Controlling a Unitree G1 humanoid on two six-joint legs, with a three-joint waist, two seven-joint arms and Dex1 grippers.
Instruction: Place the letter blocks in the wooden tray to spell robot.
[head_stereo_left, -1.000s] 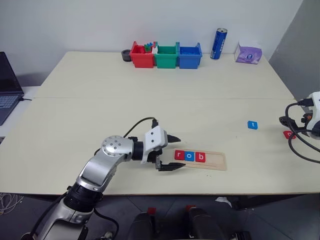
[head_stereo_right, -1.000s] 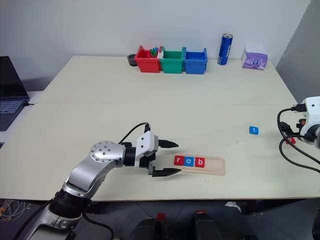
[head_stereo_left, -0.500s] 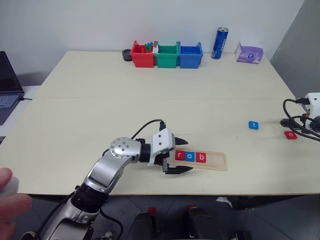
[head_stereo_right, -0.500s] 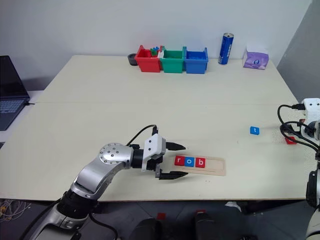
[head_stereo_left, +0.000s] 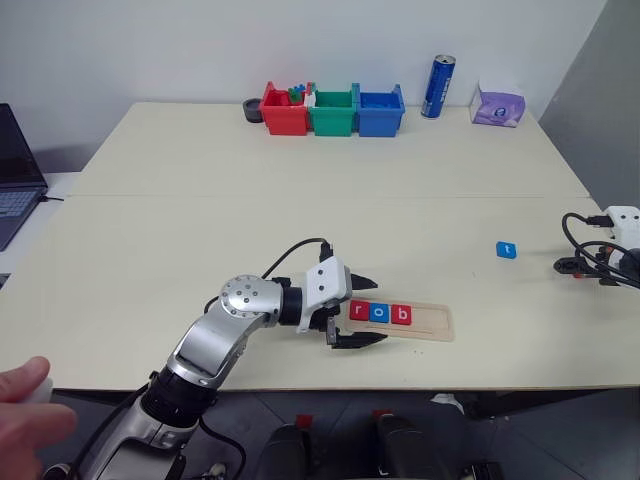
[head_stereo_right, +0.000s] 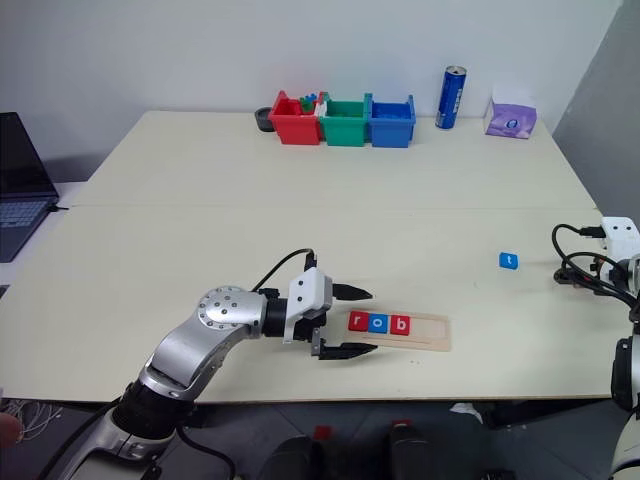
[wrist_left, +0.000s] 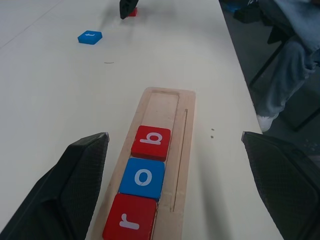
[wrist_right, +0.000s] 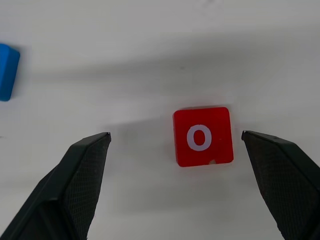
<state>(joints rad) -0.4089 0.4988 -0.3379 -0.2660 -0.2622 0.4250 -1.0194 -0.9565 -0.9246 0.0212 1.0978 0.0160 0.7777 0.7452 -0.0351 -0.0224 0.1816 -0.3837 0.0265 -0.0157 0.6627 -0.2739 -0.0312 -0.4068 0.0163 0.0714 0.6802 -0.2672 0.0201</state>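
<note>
The wooden tray (head_stereo_left: 428, 322) lies near the table's front edge with letter blocks in its left part: red r (head_stereo_left: 359, 311), blue o (head_stereo_left: 380, 313), red b (head_stereo_left: 402, 315). My left gripper (head_stereo_right: 372, 320) is open at the tray's left end, one finger on each side of it, holding nothing. A blue t block (head_stereo_left: 507, 250) lies loose to the right. Further right, my right gripper (wrist_right: 176, 135) hangs open just above a red o block (wrist_right: 203, 136), which lies flat on the table between its fingers (head_stereo_left: 566, 265).
Red (head_stereo_left: 285, 110), green (head_stereo_left: 332, 112) and blue (head_stereo_left: 381, 110) bins, a blue can (head_stereo_left: 438, 88) and a purple tissue pack (head_stereo_left: 497, 105) line the far edge. A laptop (head_stereo_left: 15, 170) sits at far left. A person's hand (head_stereo_left: 25, 400) shows at lower left.
My right gripper has come down over the red o block, which it now covers in the eye views. My left gripper edged closer to the tray's left end. A person's hand appeared at lower left.
</note>
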